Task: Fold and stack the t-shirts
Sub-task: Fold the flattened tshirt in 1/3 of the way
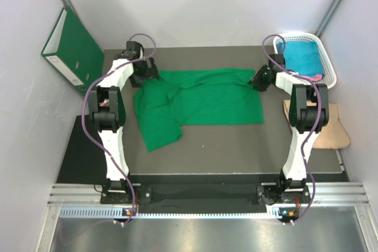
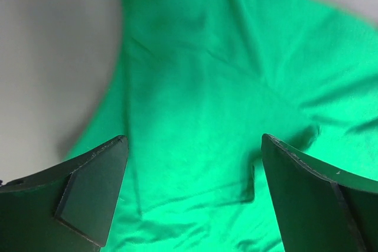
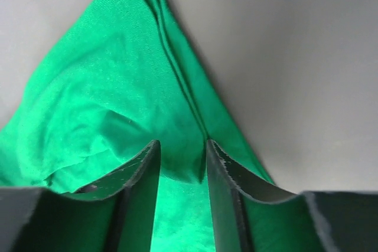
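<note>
Your left gripper stands with its jaws as wide as they go and nothing between them, hovering just over the rumpled end of the bright green t-shirt; your right gripper has its jaws only a narrow way apart, straddling a hemmed edge at the shirt's other end, and it appears to hold nothing, though the cloth shows right in the gap. The green shirt lies spread across the middle of the table, its right half fairly flat, its left half creased, with a flap trailing toward the lower left of the overhead view. I judge you are at the laying-out or first fold of this shirt, with no stack begun on the table. The next move calls for both jaws to come down onto the far edge, one at each end, close firmly on a single layer, and carry it evenly so the left-hand creases do not get folded in. Further out, a teal t-shirt waits in the white basket at upper right, a sliver of pink cloth beside it; a tan cloth lies at right, and a dark green binder leans at upper left
</note>
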`<action>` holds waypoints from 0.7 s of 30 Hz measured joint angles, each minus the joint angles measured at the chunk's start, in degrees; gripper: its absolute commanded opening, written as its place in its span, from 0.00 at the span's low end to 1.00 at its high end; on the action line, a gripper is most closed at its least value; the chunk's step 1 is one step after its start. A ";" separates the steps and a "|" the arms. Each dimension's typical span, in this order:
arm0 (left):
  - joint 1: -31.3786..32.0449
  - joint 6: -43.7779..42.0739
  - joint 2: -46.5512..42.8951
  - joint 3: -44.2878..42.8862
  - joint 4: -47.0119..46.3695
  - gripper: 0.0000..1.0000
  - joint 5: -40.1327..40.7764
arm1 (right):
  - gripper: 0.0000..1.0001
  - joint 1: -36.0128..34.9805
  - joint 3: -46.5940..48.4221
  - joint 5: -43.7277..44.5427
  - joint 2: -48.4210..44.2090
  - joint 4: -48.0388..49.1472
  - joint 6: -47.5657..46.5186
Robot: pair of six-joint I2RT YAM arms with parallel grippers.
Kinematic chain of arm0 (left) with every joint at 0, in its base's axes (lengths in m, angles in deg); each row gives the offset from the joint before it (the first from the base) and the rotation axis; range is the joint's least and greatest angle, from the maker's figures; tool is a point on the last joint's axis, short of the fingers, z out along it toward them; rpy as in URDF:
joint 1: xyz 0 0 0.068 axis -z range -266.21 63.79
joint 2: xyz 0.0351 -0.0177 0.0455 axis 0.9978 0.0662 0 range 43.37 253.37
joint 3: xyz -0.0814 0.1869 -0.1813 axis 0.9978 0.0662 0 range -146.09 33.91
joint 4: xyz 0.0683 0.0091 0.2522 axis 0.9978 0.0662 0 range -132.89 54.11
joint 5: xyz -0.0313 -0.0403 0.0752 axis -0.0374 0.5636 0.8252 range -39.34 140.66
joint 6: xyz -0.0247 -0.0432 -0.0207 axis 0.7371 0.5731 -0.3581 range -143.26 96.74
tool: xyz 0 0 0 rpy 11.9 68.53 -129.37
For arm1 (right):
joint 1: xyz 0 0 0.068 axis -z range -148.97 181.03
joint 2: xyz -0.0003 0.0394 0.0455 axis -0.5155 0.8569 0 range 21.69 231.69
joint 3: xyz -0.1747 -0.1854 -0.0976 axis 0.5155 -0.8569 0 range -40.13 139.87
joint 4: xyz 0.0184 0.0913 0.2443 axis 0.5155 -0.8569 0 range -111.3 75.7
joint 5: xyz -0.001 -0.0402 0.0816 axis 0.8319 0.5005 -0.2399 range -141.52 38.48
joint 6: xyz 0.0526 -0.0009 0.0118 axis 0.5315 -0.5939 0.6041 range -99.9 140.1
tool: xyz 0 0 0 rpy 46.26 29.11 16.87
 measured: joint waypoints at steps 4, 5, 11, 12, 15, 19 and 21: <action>1.86 -0.44 0.00 0.72 1.99 0.98 -0.33 | 0.29 0.00 -0.02 -1.84 0.44 0.98 1.73; 2.19 -0.52 0.00 0.74 2.25 0.98 -0.31 | 0.22 0.00 -0.02 -2.19 0.46 1.20 1.97; 2.40 -1.77 0.00 0.81 3.61 0.98 1.05 | 0.00 0.00 -0.02 -3.78 0.52 1.99 2.97; 2.40 -1.84 0.02 0.81 3.76 0.98 1.38 | 0.00 0.00 -0.02 -3.89 0.52 2.23 3.06; 2.43 -2.16 0.15 0.79 4.50 0.98 2.69 | 0.00 0.00 -0.02 -3.93 0.52 2.47 3.19; 2.43 -2.21 1.31 0.72 6.40 0.98 4.13 | 0.00 0.00 -0.11 -3.21 0.52 2.23 3.13; 2.43 -2.16 2.64 0.59 7.28 0.98 4.59 | 0.00 0.26 -0.11 -2.47 0.50 1.81 2.69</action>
